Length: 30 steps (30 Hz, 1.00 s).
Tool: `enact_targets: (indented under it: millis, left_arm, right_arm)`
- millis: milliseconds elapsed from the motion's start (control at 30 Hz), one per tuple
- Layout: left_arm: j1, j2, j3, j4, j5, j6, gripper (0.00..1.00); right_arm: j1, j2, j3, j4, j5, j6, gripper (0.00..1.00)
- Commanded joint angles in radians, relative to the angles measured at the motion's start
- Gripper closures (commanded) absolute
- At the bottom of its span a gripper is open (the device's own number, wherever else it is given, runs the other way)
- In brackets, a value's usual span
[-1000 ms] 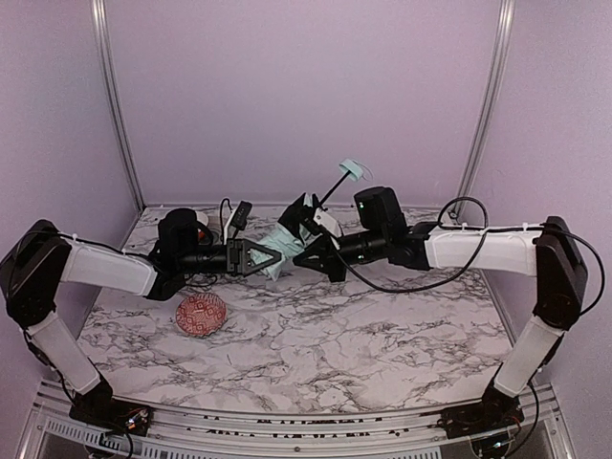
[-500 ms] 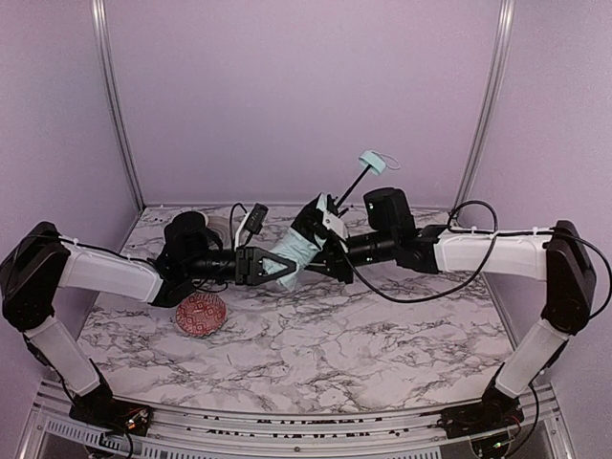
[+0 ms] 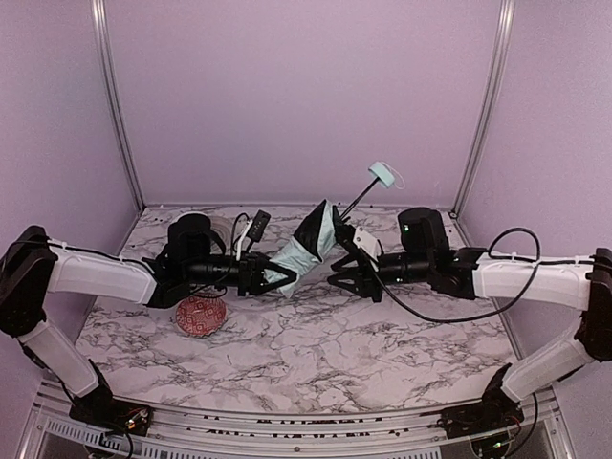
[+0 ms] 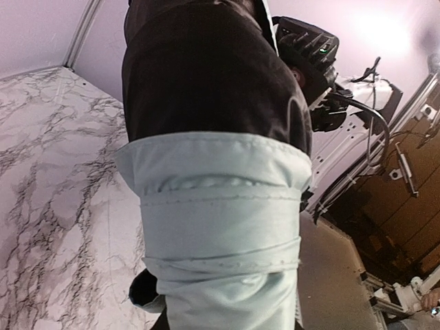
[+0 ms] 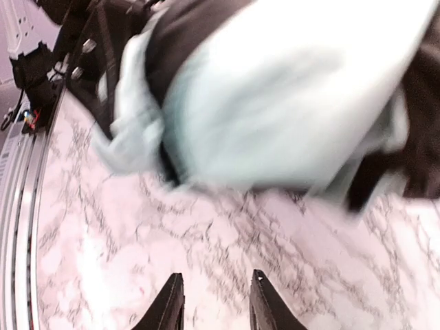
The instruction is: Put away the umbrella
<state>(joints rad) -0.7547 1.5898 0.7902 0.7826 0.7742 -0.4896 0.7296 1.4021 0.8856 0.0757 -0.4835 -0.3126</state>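
The umbrella [image 3: 304,251] is held above the middle of the table [image 3: 316,354], tilted, with its handle [image 3: 382,174] raised toward the right rear. Its lower left end is clamped in the left gripper [image 3: 277,277]. The right gripper [image 3: 346,272] is placed just right of the umbrella, apart from it, jaws spread with nothing between them. A bowl [image 3: 201,316] is set on the table in front of the left arm, left of the umbrella.

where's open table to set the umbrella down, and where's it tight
The widest bare marble is the near half of the table, from the red bowl rightward to the right edge. It is crowded at mid-back, where the left gripper holds the umbrella and the open right gripper hangs beside it.
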Motion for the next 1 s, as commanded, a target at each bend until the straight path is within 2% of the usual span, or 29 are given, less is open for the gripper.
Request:
enact_targets:
  millis: [0, 133, 267, 400, 500, 600, 667, 700, 767, 833, 967]
  left_arm:
    - [0.007, -0.048, 0.093, -0.375, -0.243, 0.327, 1.00]
    - [-0.010, -0.052, 0.144, -0.601, -0.402, 0.553, 1.00]
    - [-0.057, -0.050, 0.199, -0.820, -0.576, 0.786, 1.00]
    - [-0.096, -0.070, 0.219, -0.890, -0.623, 0.919, 1.00]
    - [-0.103, -0.097, 0.220, -0.913, -0.580, 0.978, 1.00]
    - [-0.106, -0.112, 0.235, -0.952, -0.531, 1.018, 1.00]
    - [-0.114, -0.116, 0.240, -0.966, -0.542, 1.039, 1.00]
    - [-0.122, -0.116, 0.240, -0.972, -0.560, 1.052, 1.00]
    - [-0.137, -0.109, 0.243, -0.985, -0.600, 1.077, 1.00]
    - [-0.150, -0.095, 0.255, -1.005, -0.633, 1.090, 1.00]
    - [-0.159, -0.067, 0.286, -1.032, -0.666, 1.091, 1.00]
  right_arm:
    - [-0.007, -0.155, -0.107, -0.165, 0.056, 0.024, 0.66]
    - [-0.007, -0.314, -0.125, -0.297, 0.021, 0.042, 0.56]
    - [-0.008, -0.342, 0.055, -0.425, -0.020, 0.081, 0.42]
    - [-0.013, -0.151, 0.362, -0.657, 0.000, 0.033, 0.37]
    - [-0.016, 0.082, 0.604, -0.891, -0.053, -0.054, 0.33]
    - [-0.016, 0.256, 0.749, -1.033, -0.069, -0.109, 0.27]
    - [-0.015, 0.357, 0.833, -1.085, -0.112, -0.117, 0.23]
    - [-0.012, 0.400, 0.869, -1.099, -0.146, -0.116, 0.11]
    - [0.014, 0.468, 0.941, -1.115, -0.187, -0.125, 0.02]
    - [0.059, 0.514, 0.983, -1.117, -0.170, -0.143, 0.00]
    - [0.133, 0.579, 0.959, -1.065, -0.091, -0.151, 0.01]
